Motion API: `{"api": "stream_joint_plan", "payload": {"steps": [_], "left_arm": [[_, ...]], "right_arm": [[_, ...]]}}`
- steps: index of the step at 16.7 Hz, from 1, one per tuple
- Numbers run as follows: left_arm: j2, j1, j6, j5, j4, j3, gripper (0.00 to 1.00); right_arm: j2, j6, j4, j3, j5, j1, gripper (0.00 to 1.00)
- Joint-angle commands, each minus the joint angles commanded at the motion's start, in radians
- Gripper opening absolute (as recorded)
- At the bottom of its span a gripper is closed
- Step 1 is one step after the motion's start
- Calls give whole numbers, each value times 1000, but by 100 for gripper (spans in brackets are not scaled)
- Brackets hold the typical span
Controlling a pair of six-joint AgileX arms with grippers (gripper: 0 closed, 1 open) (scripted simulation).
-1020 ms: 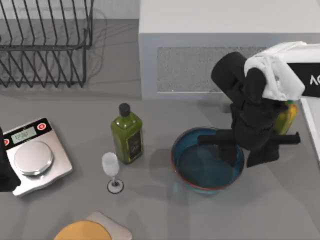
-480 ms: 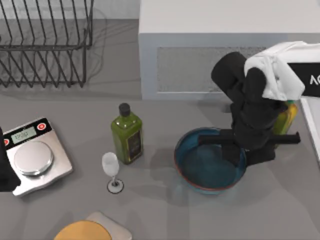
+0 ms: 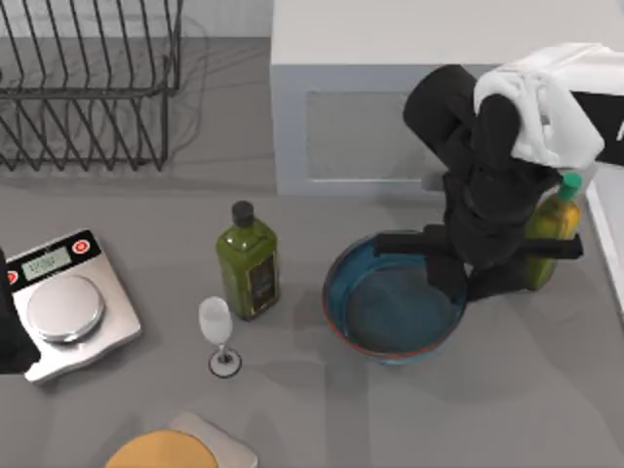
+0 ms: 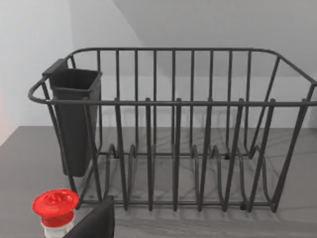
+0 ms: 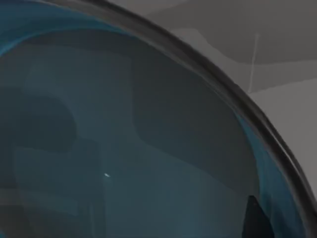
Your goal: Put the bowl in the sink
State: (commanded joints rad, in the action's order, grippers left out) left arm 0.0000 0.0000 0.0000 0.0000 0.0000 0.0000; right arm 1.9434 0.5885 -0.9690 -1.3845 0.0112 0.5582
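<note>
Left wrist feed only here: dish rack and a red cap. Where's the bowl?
Observer: In the top view the bowl is over the table's right half, in front of the white sink unit, not in it.
Operator: Right arm on it?
Observer: Yes. The right gripper straddles the bowl's right rim, with one finger inside.
Operator: And this arm?
Observer: The left gripper sits at the table's left edge, beside the scale.
</note>
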Motion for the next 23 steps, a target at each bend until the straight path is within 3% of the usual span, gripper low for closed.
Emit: {"api": "stream_joint_plan", "payload": {"steps": [12, 19, 23], "left_arm": [[0, 0, 0, 0, 0, 0, 100], [0, 0, 0, 0, 0, 0, 100], [0, 0, 0, 0, 0, 0, 100]], "right_arm": [[-57, -47, -463, -372, -11, -30, 0], [-65, -53, -460, -376, -6, -34, 0], [-162, -128, -318, -367, 77, -124, 0]]}}
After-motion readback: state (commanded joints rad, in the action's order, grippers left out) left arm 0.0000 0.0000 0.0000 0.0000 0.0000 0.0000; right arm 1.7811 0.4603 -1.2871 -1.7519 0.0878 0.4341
